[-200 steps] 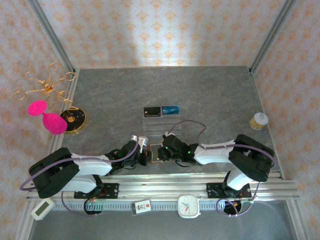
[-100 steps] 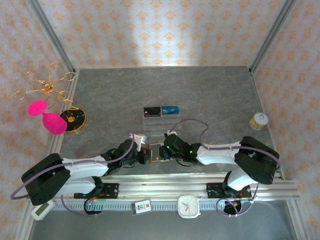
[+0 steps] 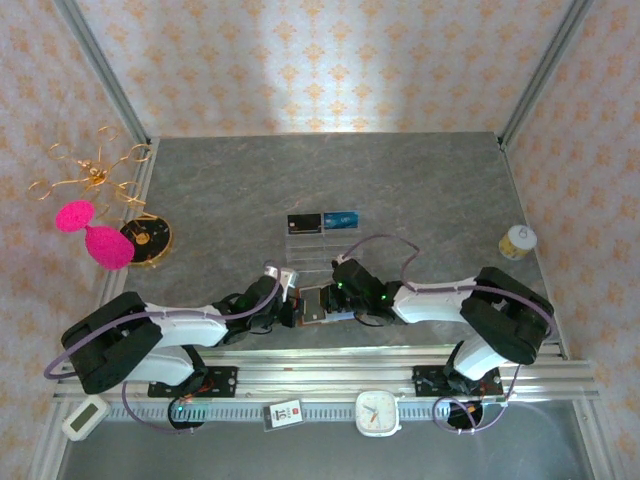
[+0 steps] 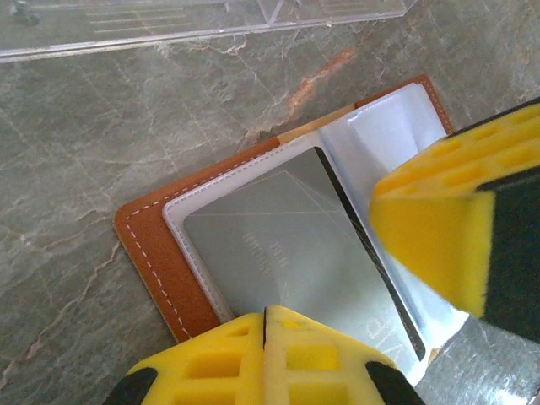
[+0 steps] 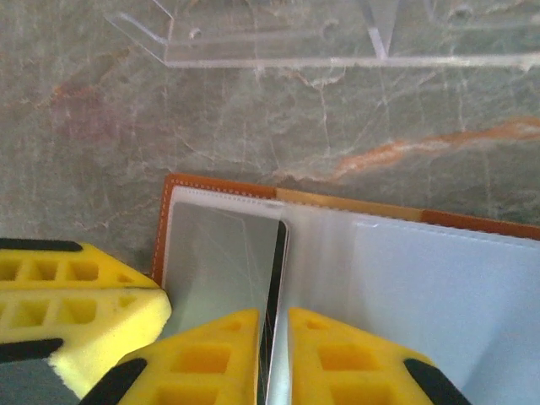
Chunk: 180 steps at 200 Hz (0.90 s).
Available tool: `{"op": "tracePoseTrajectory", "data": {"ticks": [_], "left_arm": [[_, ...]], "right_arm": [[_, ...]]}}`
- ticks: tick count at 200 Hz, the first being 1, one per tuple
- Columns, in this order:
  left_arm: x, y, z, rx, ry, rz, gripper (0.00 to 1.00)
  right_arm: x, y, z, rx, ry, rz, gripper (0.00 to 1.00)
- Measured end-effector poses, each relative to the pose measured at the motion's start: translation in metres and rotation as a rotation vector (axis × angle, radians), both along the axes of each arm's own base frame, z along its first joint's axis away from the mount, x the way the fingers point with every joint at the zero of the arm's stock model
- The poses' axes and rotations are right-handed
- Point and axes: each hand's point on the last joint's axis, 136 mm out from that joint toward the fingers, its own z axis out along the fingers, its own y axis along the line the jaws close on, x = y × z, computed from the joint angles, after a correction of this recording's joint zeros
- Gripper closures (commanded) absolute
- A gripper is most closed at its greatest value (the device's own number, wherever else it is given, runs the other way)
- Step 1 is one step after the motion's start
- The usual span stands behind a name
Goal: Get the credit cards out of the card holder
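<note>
the card holder [image 3: 312, 303] lies open on the table [image 3: 430, 190] near its front edge, between both arms, with the left end effector [image 4: 266, 359] pressed together at the holder's left edge and the right end effector [image 5: 274, 363] closing at the edge of a silvery card [image 4: 287, 245] tucked inside it.

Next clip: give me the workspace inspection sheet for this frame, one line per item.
Surface: grey marbled table.
Job's things: card holder open flat, grey card in its pocket; black card and blue card side by side at clear tray's far edge.
Clutter: pink ornament, black disc, small jar, clock.
Hands: left hand shut, tips on card holder; right hand nearly closed on grey card's edge.
Cables: purple cable looped above table.
Surroundings: patterned walls.
</note>
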Motion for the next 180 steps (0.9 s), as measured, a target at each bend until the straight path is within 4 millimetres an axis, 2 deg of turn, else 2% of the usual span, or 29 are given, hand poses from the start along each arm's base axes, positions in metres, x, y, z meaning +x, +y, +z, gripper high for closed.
{"op": "tracePoseTrajectory", "data": {"ticks": [60,92,176,180], "left_arm": [[0.002,-0.003,0.000,-0.017,-0.015,0.000,1.00],[0.002,-0.004,0.000,-0.023,-0.017,-0.003,1.00],[0.000,0.005,0.001,-0.027,-0.022,0.011,1.00],[0.000,0.005,0.002,-0.027,-0.021,0.012,1.00]], "right_arm": [[-0.005,0.000,-0.007,0.018,0.019,0.008,0.86],[-0.004,-0.001,-0.010,0.028,0.033,-0.006,1.00],[-0.011,-0.014,-0.008,0.050,0.042,-0.038,1.00],[-0.012,-0.014,-0.008,0.052,0.042,-0.036,0.97]]}}
